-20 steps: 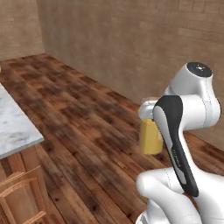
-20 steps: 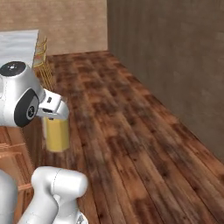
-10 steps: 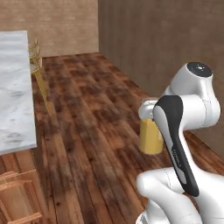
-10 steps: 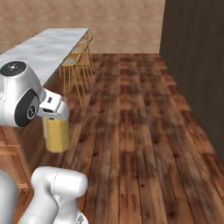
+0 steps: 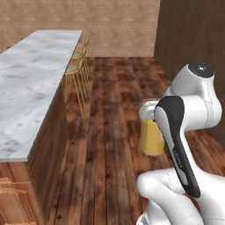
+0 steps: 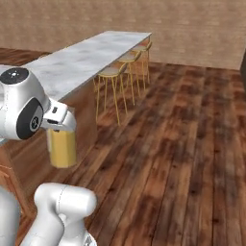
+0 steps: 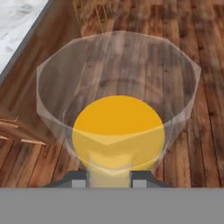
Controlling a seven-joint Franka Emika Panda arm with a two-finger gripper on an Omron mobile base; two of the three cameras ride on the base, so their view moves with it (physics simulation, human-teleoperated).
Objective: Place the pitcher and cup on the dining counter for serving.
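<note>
My gripper (image 7: 109,177) is shut on the pitcher (image 7: 118,127), a clear flared cylinder with amber-orange liquid, and holds it upright by its rim above the wooden floor. In the left base view the pitcher (image 5: 151,134) hangs just left of my forearm, with the gripper (image 5: 147,112) at its top. From the right side the pitcher (image 6: 61,146) hangs under the gripper (image 6: 59,126), close to the near end of the dining counter (image 6: 86,57). That long marble slab (image 5: 30,88) stretches away on the left. The cup is out of view.
Yellow-framed stools (image 6: 115,77) stand in a row along the counter's floor side (image 5: 77,70). Wooden floor (image 6: 182,144) spreads open to the right of the stools. A brick wall (image 5: 110,22) closes the far end, and a dark wall (image 5: 193,39) stands at the right.
The whole scene has swung as the base turned: the dining counter and its stools now lie ahead on the left. The pitcher stays in the gripper, unchanged against the arm.
</note>
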